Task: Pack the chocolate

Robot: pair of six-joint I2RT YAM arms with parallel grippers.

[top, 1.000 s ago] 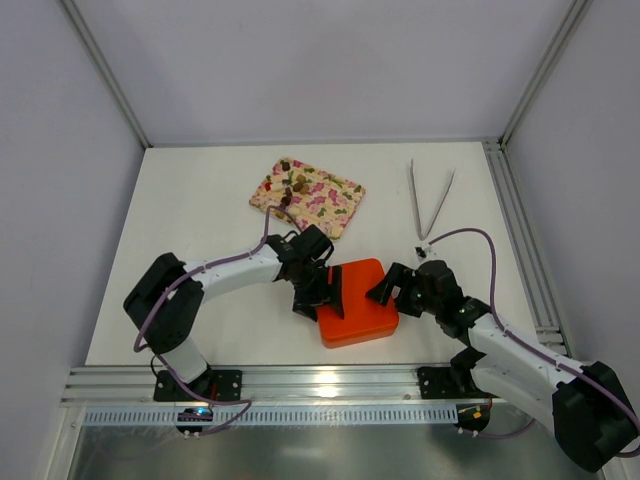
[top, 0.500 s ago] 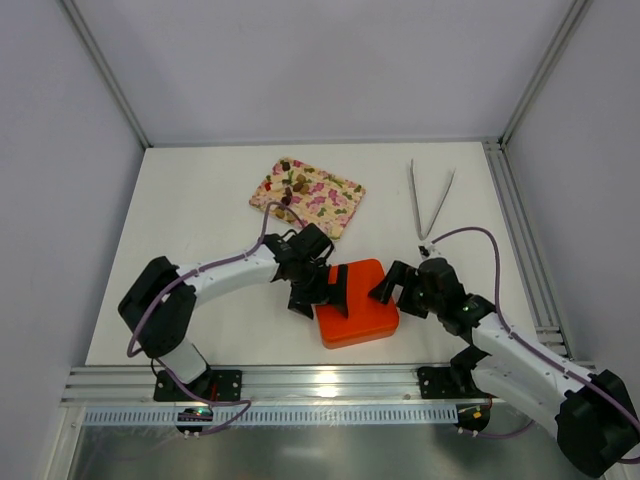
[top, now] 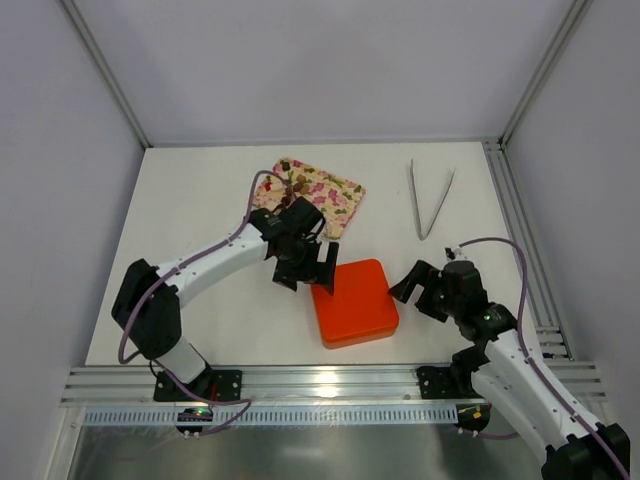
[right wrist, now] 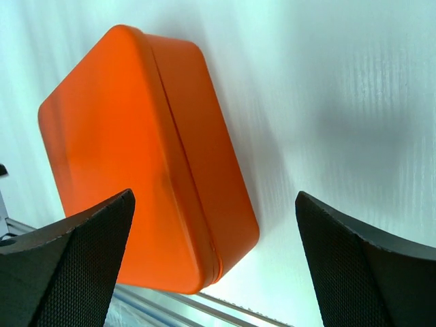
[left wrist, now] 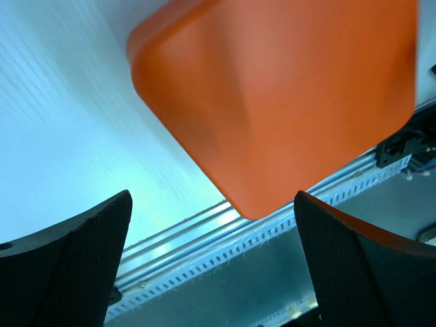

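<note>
Centre of the top view: orange box (top: 355,302) sits shut, lid (right wrist: 102,136) on, with the seam showing along its side in the right wrist view. My read is that packing is mostly done.

Upper centre, floral tray (top: 335,205) has a few dark lumps of chocolate (top: 296,184) near its upper-left corner. If those are pieces and not print, they're what's left to pack.

Just upper-left of the box, left gripper (top: 306,278) hangs with jaws wide and nothing in them. Just right of the box, right gripper (top: 415,297) is also spread wide and empty. Neither looks to be touching the box.

Tongs (top: 430,200) lie unheld, well apart at upper right.

Hidden:
- Box contents are fully covered by the lid, so no count of packed pieces.
- Left wrist view shows the box blurred and cut off at the top edge.
- Tray lumps are too small to count.
</note>
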